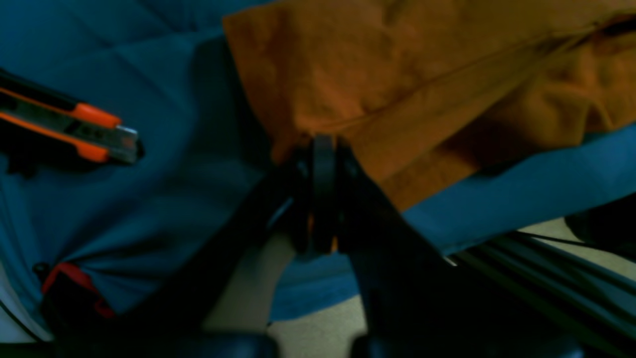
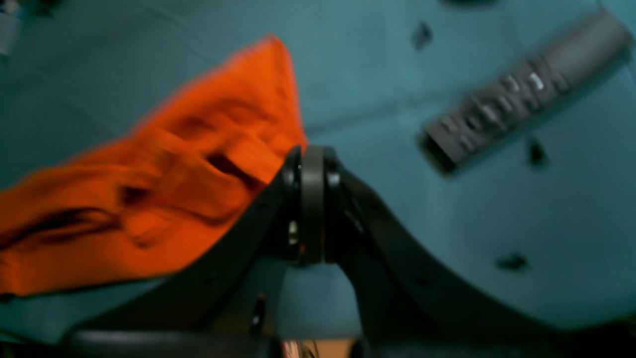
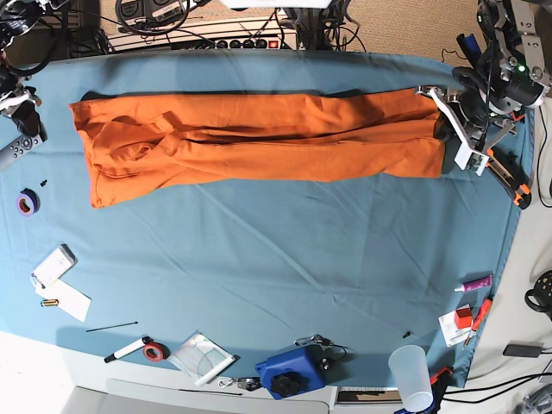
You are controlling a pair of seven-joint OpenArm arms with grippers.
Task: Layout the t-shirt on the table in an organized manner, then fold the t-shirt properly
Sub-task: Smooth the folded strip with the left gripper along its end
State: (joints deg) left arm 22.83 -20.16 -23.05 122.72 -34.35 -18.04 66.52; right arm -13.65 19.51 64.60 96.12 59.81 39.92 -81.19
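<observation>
t-shirt: bright orange, stretched into a long band across the far part of the table — one end near the left edge, the other at the right edge; creased and doubled along its length.
table: covered by a wrinkled teal-blue cloth; the near half carries only small items.
left gripper: jaws pressed together on the hem of the t-shirt at the right end of the band; in the left wrist view the orange fabric runs straight into the closed tips.
right gripper: jaws closed on nothing, in the air beyond the band's left end; in the right wrist view the fabric lies on the table beyond the tips, picture blurred.
utility knife: orange and black, lying on the cloth just beside the left gripper.
remote control: dark, lying on the cloth near the right gripper — apart from the shirt.
plastic cup: at the near edge, toward the right.
blue tool: at the near edge, near the middle.
tape roll: purple, by the left edge.
</observation>
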